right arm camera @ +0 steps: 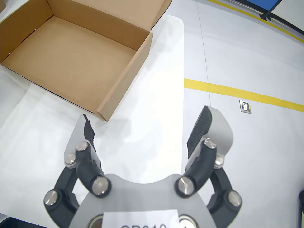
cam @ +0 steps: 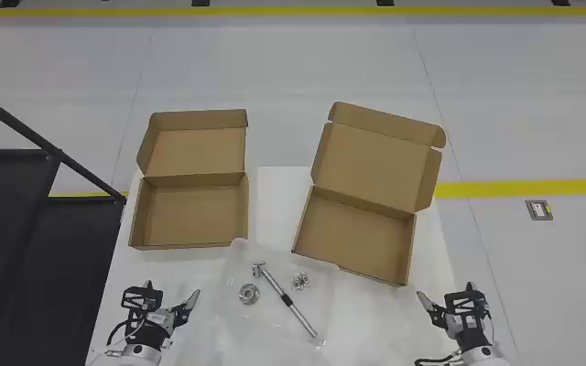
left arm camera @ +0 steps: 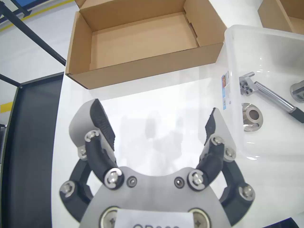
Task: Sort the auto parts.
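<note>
At the near left our left gripper [left arm camera: 154,106] hangs spread wide, gripping nothing, before an open cardboard box [cam: 189,215]. Mid-table a clear tray [left arm camera: 231,55] holds the parts: ring [cam: 248,293], rod [cam: 288,304], small gear [cam: 300,280]. Then the second box [cam: 357,238], and our right gripper [right arm camera: 145,112], likewise spread and bare.

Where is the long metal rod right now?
Top view: the rod lies slanted in the clear bin, nearer the robot than the left box and right box, with the ring on its left and the small gear on its right.
</note>
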Motion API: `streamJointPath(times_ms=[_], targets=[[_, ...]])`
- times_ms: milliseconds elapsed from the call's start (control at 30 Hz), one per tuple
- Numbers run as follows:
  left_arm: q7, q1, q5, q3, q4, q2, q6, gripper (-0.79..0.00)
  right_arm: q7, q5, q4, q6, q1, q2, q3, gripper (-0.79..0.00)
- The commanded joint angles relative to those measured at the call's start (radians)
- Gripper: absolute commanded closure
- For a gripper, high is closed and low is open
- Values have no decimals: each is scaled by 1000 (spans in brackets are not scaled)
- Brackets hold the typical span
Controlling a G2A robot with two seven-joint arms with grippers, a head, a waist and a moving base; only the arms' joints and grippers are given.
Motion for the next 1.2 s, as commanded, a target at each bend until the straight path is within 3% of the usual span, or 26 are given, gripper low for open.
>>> streamJointPath(times_ms=[0, 667, 933, 1167], targets=[[0, 0, 0, 0, 0, 0, 0, -784, 0, 0, 0, 0, 0, 0, 0, -785], [0, 0, 0, 0, 0, 0, 0, -784, 0, 0, 0, 0, 0, 0, 0, -784], [0, 0, 0, 0, 0, 0, 0, -785, -27, -155, -123, -165, -8, 13, -13, -785], [0, 0, 0, 0, 0, 0, 0, -785, 126, -193, -272, -283, 87, 13, -101, -785]])
